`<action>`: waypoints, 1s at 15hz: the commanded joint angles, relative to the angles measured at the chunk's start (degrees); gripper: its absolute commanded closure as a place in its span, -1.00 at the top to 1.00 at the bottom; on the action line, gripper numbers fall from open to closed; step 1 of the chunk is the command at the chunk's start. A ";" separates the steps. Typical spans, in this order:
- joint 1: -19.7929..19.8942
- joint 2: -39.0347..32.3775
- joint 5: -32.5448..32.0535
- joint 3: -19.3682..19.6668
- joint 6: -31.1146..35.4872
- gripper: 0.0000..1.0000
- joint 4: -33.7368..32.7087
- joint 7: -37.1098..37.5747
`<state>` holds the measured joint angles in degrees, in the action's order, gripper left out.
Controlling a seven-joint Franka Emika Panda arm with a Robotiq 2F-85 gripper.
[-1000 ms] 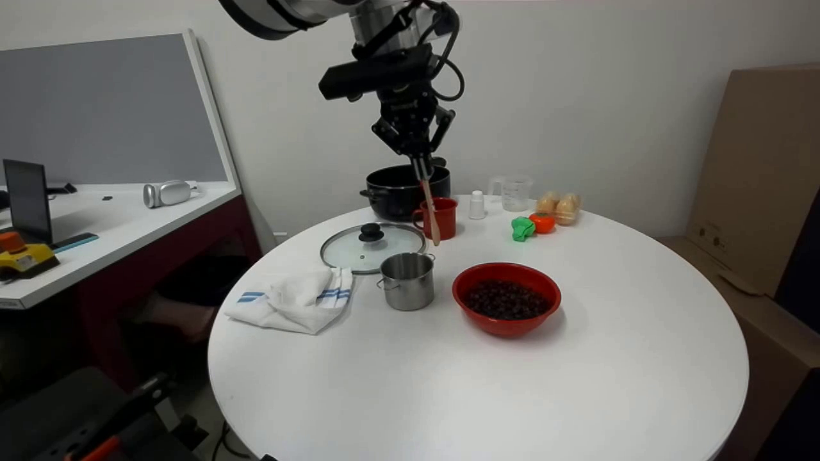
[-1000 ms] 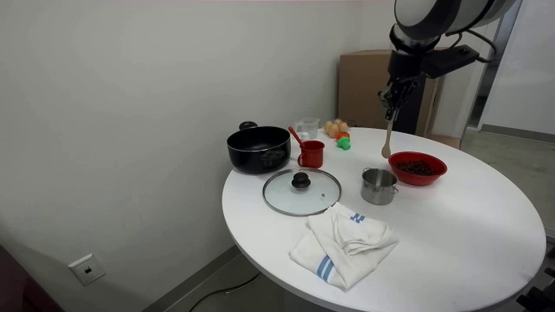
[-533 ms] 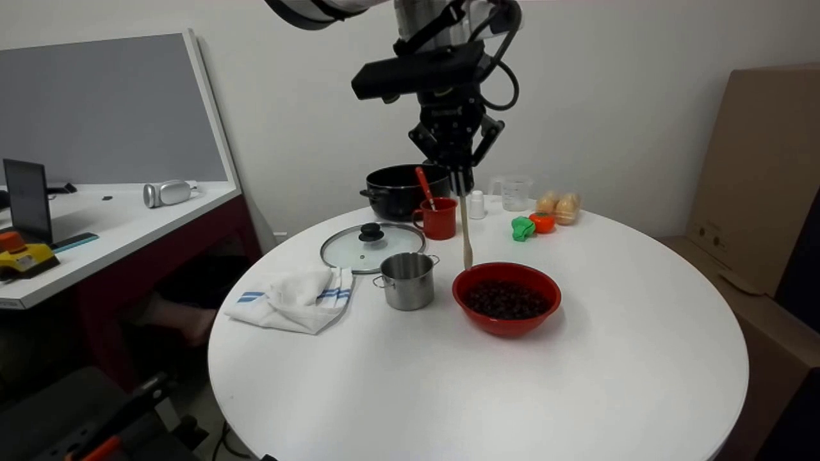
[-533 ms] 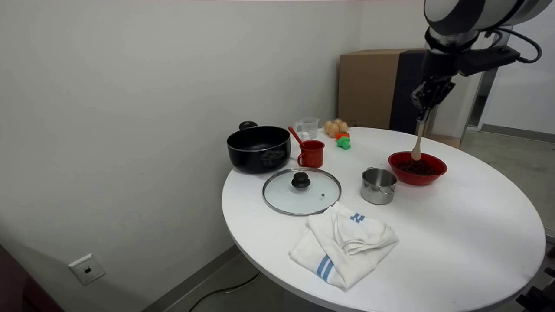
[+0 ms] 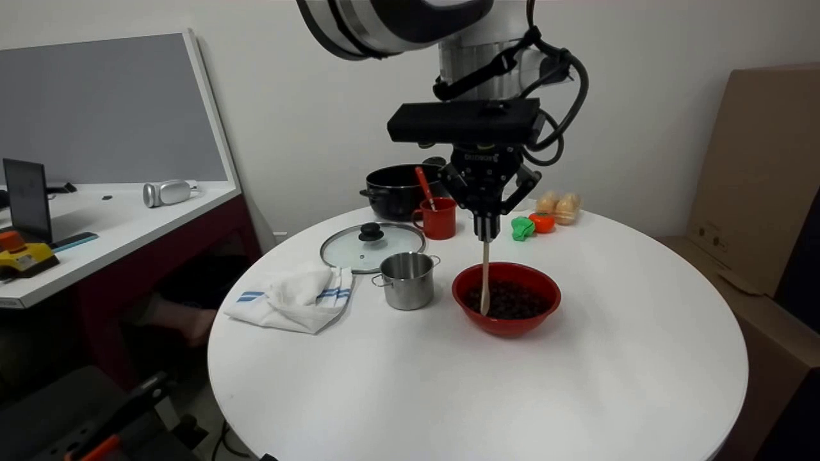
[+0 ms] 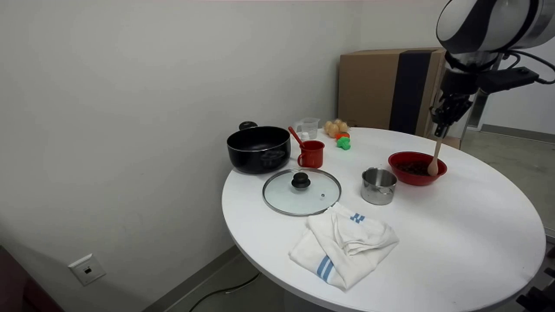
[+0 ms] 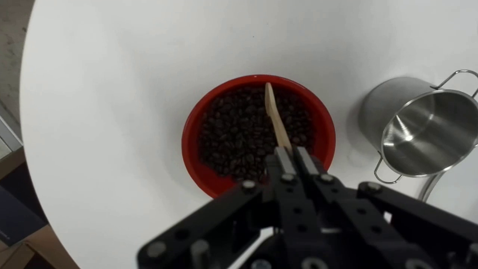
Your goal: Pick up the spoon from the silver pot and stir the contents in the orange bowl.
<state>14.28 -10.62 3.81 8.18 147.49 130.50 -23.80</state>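
Observation:
My gripper (image 5: 487,229) is shut on the handle of the pale wooden spoon (image 5: 485,275), which hangs nearly upright, head down. In both exterior views the spoon head overlaps the inside of the red-orange bowl (image 5: 506,328). In the wrist view the spoon (image 7: 275,116) points across the dark bean-like contents, its tip by the rim of the bowl (image 7: 190,138). I cannot tell whether it touches the contents. The gripper (image 6: 441,130) is above the bowl (image 6: 403,177). The silver pot (image 5: 410,286) stands beside the bowl; its inside looks empty in the wrist view (image 7: 403,97).
A glass lid (image 6: 286,195), a white towel (image 6: 347,247), a red cup (image 6: 313,156) with a red utensil and a black pot (image 6: 259,158) share the round table (image 5: 397,397). A green toy (image 5: 523,228), a tomato-like item (image 5: 543,223) and eggs (image 5: 567,208) lie behind the bowl.
My gripper has carried the spoon from behind the silver pot over to the bowl and then lowered it, so the head is now within the bowl. The other things have stayed in place.

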 commanded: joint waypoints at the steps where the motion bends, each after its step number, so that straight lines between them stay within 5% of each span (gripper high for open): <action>1: 1.49 -1.36 3.87 -1.27 1.01 -0.98 -1.35 -4.96; 15: 5.06 -4.90 11.93 -5.76 5.29 -0.98 -3.28 -16.71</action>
<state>17.68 -14.54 12.28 4.30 150.92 128.20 -35.76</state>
